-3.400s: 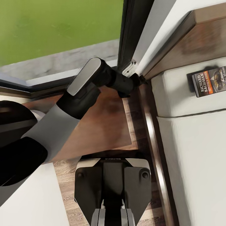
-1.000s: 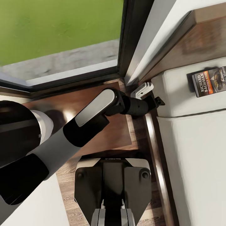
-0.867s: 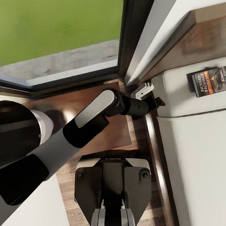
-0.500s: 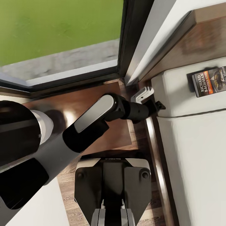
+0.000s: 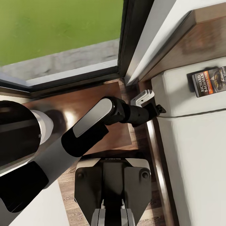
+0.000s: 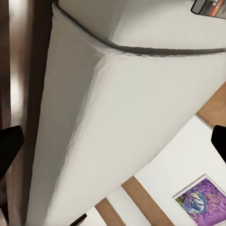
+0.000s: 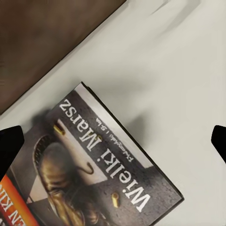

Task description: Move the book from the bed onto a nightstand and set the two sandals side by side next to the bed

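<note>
With open jaws the left gripper [image 5: 156,106] reaches toward three o'clock over the bed [image 5: 188,150], likely for the book [image 5: 209,81]; the right gripper's jaws also gape above it.

Glossy dark wood on the nightstand [image 5: 103,125], matt pale cloth across the bed [image 5: 194,157], the book [image 5: 209,81] a smooth printed paper cover.

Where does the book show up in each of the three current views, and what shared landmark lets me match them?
Head view: the book lies flat on the bed, at the right edge, partly cut off.
Left wrist view: a sliver of its cover in the top right corner.
Right wrist view: large and close, title "Wielki Marsz" legible.
Shared landmark: the pale mattress it rests on.
</note>
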### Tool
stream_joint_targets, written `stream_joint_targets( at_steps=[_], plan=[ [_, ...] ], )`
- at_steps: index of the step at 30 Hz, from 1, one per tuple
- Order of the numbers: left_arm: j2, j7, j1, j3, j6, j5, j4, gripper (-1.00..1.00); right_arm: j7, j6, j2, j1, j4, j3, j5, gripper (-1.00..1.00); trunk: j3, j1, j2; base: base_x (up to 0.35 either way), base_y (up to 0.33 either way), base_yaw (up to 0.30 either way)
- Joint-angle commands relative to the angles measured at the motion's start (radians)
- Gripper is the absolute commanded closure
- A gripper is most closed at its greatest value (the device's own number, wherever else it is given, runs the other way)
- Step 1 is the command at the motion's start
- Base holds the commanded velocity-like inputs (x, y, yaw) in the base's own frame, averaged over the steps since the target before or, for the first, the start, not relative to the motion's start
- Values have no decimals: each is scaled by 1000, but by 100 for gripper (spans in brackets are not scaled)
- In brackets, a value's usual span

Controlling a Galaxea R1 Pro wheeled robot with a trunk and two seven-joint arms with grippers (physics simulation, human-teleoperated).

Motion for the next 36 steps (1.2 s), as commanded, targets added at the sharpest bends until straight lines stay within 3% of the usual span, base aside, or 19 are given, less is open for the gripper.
stream_joint_targets(
  at_steps=[1,14,36],
  plan=[
    [0,5,0,1,8,1,0,-100,2,7,0,-1,0,-3,-2,-100,-1,0,-1,0,0,0],
    [0,14,50,-4,5,0,-10,-100,18,4,0,-1,2,-3,-1,-100,-10,0,-1,0,0,0],
    [0,13,76,-7,5,1,-13,-100,20,-39,3,-1,55,-3,0,-100,-42,0,-1,0,0,0]
  ],
)
